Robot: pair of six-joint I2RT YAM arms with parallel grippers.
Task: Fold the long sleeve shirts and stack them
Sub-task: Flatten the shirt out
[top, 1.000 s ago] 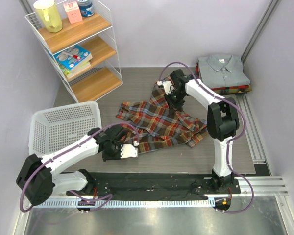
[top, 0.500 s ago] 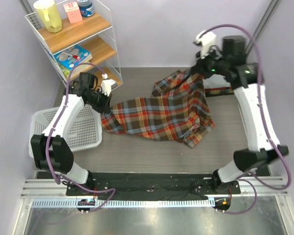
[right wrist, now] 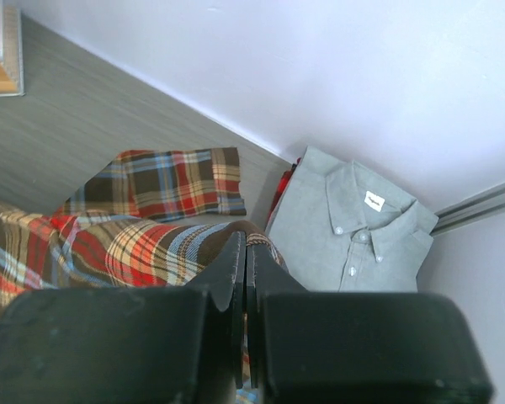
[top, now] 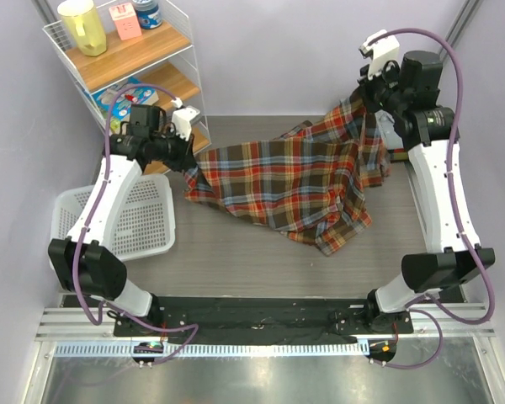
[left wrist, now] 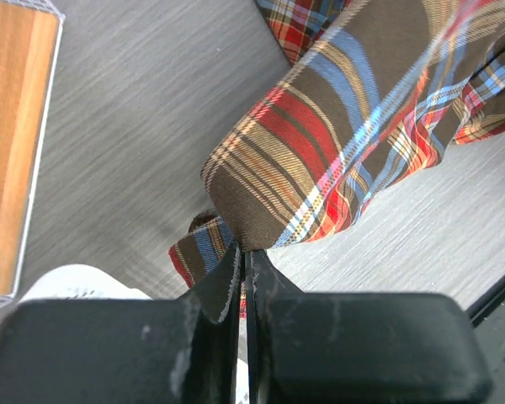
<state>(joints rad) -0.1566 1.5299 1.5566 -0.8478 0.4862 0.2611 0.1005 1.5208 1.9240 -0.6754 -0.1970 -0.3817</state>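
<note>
**Left gripper** (top: 187, 158) — jaws clamped on one corner of the plaid flannel shirt (top: 290, 181); in the left wrist view a fold of cloth is nipped between the closed black fingers (left wrist: 223, 278). The left arm rises from its base and reaches across the white basket (top: 67, 202), with its wrist just beyond the basket's far right corner.

**Right gripper** (top: 372, 84) — jaws likewise closed on the shirt's opposite end. The right arm stands tall, well to the right of the basket, elbow high and gripper raised.

**Obscured parts.** Both wrist views cut off the gripper bodies at the lower edge. The shirt's collar and sleeves cannot be told apart among the folds. In the top view the right arm and the lifted cloth hide most of the folded pile.

**Cloth.** The shirt, checked in red, dark brown, cream and blue, hangs stretched between the two grippers to the right of the basket, its lower part sagging in creases onto the grey table (top: 236, 252). The grey shirt (right wrist: 353, 227), collared and buttoned, lies folded flat, farther from the basket than the right gripper, a red edge showing beneath it.
</note>
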